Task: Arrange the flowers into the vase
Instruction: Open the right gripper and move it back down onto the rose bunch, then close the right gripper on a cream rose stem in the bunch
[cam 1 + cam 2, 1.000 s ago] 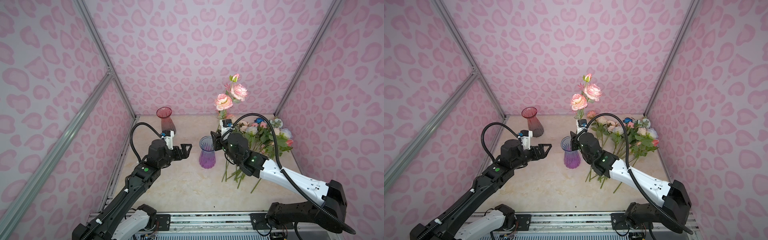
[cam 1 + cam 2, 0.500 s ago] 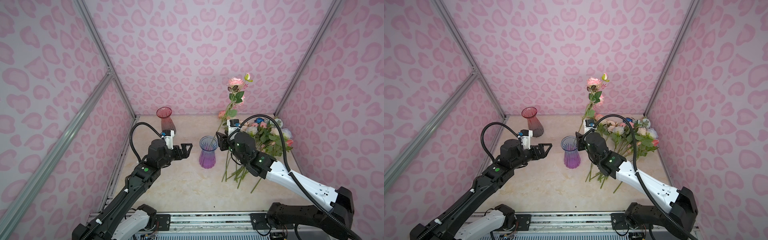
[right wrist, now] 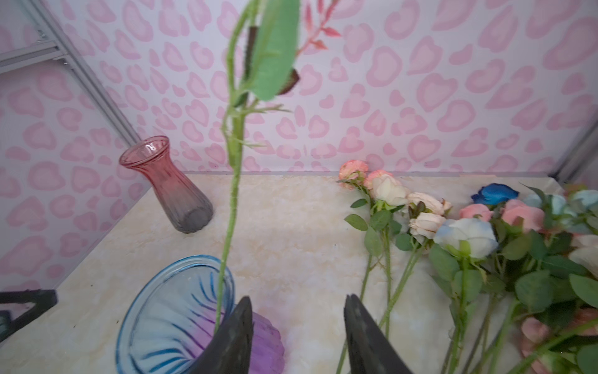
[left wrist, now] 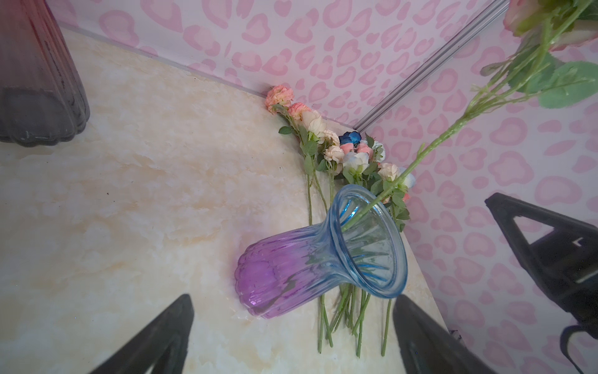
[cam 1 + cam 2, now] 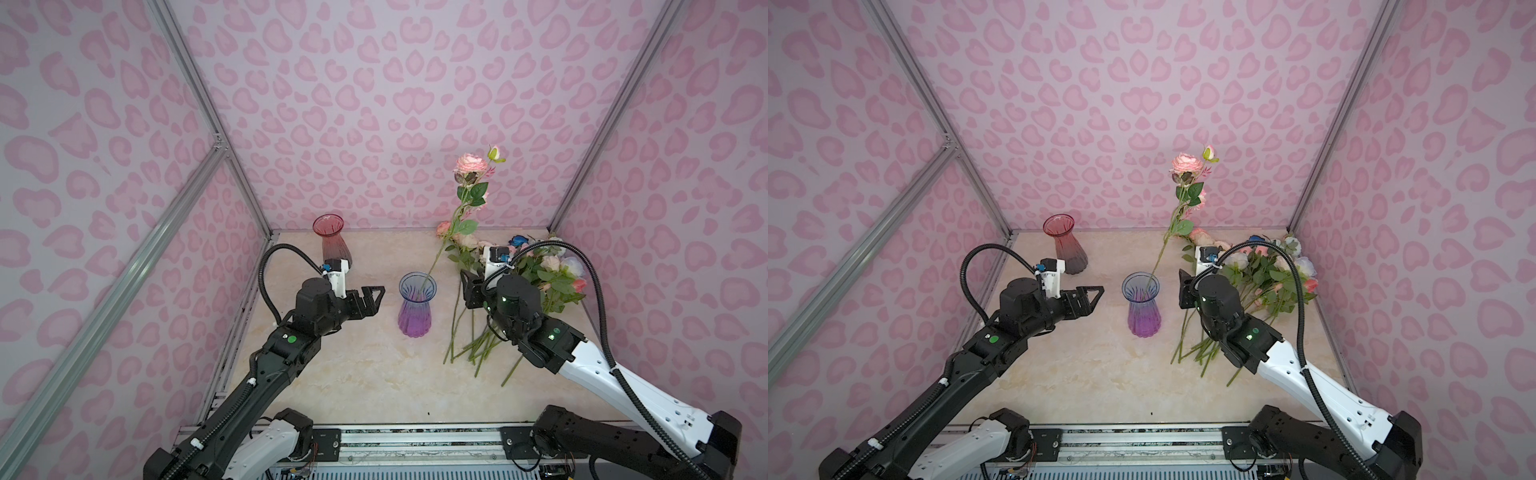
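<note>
A pale marbled counter (image 5: 353,374) fills the bottom of this pink-walled booth. Most of the flowers (image 5: 550,262) lie in a loose heap in its back right corner. Their pink, peach, cream and pale blue blooms, plus one deep blue, point toward the back edge, and the green stems fan out toward the front.

The vase (image 5: 417,309), clear blue at the lip and purple below, stands upright about the middle of the counter. A red vase (image 5: 332,243), fading to smoky grey at its base, stands near the back left corner.

One pink rose (image 5: 466,227) is in the vase. Its stem goes down through the mouth and leans on the rim toward the back right, and its bloom and bud stand high against the back wall.

The right end effector (image 5: 468,289) hangs between the vase and the heap, jaws parted with nothing between them. The rose's stem passes just outside one finger (image 3: 234,338); I cannot tell if they touch. The left end effector (image 5: 376,300) hovers left of the vase, near but apart, spread wide and empty.
</note>
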Tool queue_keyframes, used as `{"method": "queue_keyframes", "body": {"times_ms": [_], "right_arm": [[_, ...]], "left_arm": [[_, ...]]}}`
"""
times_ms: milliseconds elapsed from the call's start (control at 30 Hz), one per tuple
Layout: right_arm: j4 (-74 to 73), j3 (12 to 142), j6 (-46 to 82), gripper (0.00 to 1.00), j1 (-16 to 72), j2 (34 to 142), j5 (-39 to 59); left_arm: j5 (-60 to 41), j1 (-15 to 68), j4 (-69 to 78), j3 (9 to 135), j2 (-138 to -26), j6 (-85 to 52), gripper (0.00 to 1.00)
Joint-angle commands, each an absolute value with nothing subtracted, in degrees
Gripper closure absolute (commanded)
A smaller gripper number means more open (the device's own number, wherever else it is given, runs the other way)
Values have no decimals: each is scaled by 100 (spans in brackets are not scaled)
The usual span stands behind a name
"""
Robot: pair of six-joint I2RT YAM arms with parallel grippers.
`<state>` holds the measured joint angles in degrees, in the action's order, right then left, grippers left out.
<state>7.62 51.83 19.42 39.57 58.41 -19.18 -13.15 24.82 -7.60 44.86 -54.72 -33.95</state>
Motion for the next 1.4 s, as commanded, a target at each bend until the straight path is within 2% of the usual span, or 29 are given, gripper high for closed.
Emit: {"method": "queue_keyframes", "body": {"times_ms": [0,100,233,467,567,733,1000,1100,1167,1300,1367], "right_arm": [[1133,4853,2385,56,3441,5686,-1652],[1237,4651,2843,60,2675,5778,-1045],[1309,4836,3160,63,1948,6680,-353],[1754,6042,3501,61,1641,8951,-80],[1549,6227,3710,57,1458,9605,-19],[1453,6589,3880,57,1188,10373,277],[1396,6954,3819,67,955,11031,649],[1302,6970,3848,77,860,11175,729],[1192,6935,3835,88,826,11169,855],[991,6789,3789,99,842,10899,988],[977,6757,3797,100,835,10756,1105]], "left_arm": [[-1134,2470,-647,4421,-5324,-3407,3],[-865,2474,-713,4308,-5122,-3453,3],[-533,2474,-882,4173,-4894,-3489,3],[-575,2473,-1059,3947,-4690,-3567,3],[-574,2470,-1127,3875,-4513,-3568,3],[-482,2468,-1212,3855,-4381,-3457,4],[-547,2471,-1138,3936,-4599,-3437,4],[-578,2470,-1118,3977,-4675,-3437,4],[-587,2469,-1107,4004,-4717,-3434,4],[-566,2470,-1156,4043,-4737,-3402,4],[-574,2462,-1158,4038,-4729,-3390,4]]}}
